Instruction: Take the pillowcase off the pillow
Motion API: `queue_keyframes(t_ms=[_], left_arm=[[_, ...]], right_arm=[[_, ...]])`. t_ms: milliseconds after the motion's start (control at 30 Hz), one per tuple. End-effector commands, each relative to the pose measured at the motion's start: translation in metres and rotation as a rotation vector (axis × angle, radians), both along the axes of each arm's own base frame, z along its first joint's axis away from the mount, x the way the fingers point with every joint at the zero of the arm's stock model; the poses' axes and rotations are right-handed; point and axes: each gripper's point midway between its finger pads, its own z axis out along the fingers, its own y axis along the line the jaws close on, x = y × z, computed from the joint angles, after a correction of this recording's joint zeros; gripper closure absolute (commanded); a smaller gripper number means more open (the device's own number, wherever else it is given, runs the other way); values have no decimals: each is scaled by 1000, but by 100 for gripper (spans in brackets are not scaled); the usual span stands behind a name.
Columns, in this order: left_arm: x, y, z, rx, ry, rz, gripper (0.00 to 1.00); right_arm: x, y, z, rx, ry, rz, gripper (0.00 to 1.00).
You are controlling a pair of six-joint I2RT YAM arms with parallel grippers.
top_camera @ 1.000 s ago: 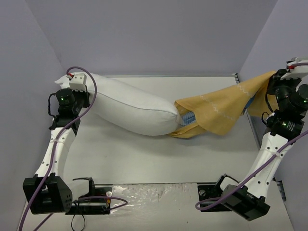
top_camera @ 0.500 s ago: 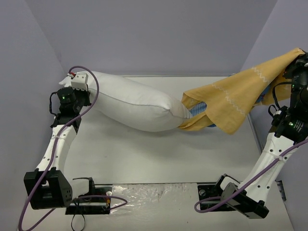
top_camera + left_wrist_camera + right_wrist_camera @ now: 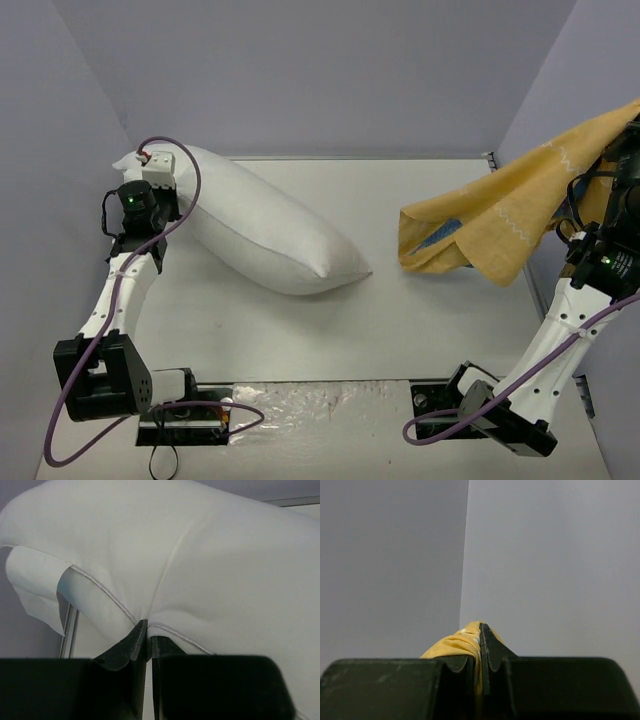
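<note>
Pillowcase (image 3: 500, 215) hangs clamped in right end effector (image 3: 481, 630), clear of pillow (image 3: 270, 235) pinched by left end effector (image 3: 147, 631).

This is a robotics lab test cell rather than a lived-in room. A plain white table (image 3: 400, 320) is boxed in on three sides by bare lavender-grey panels (image 3: 300, 70) that meet in sharp corners; the right wrist view shows one such corner. The left arm (image 3: 125, 290) and the right arm (image 3: 560, 330), slim and white with black joints, stand on black bases (image 3: 100, 378) bolted at the near edge. Purple cables (image 3: 198, 185) loop along them, and a crinkled clear plastic sheet (image 3: 320, 400) lies between the bases. The household goods are a pillow (image 3: 270, 235) on the bare tabletop and a pillowcase (image 3: 500, 220) hanging at the right arm.
</note>
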Motion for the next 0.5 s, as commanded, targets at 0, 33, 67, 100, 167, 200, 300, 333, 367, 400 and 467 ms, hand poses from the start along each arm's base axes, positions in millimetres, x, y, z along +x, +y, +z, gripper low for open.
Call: queue_keyframes(t_ms=[0,33,67,100,167,200,300,333,367,400,467], left_arm=[[9,11,70,9,-229,43,98],[9,9,74,4,-237,35,98],[10,2,80,-18,-257,0,98],[10,-6,85,-27,-272,-32,98],[14,-32,94,-52,-298,-131,98],[14,-55,97,-64,-298,-233,98],[10,-118,98,-90,-280,-482,98],[8,-134,98,-74,-274,-535,98],[5,-145,87,-70,-228,-574,98],[0,-161,89,-61,-225,-624,98],[-5,-169,87,-58,-218,-653,98]], right_arm=[[-19,6,38,-88,-125,-29,100],[-15,6,34,-79,-113,-12,100],[-8,6,31,-73,-94,9,100],[2,15,22,-57,-58,85,100],[22,25,2,-29,9,190,100],[31,38,-11,-18,53,278,100],[60,61,-53,7,156,355,100],[66,67,-62,6,177,365,100],[74,82,-79,11,208,404,100],[79,87,-86,16,224,424,100],[91,106,-103,37,263,491,100]])
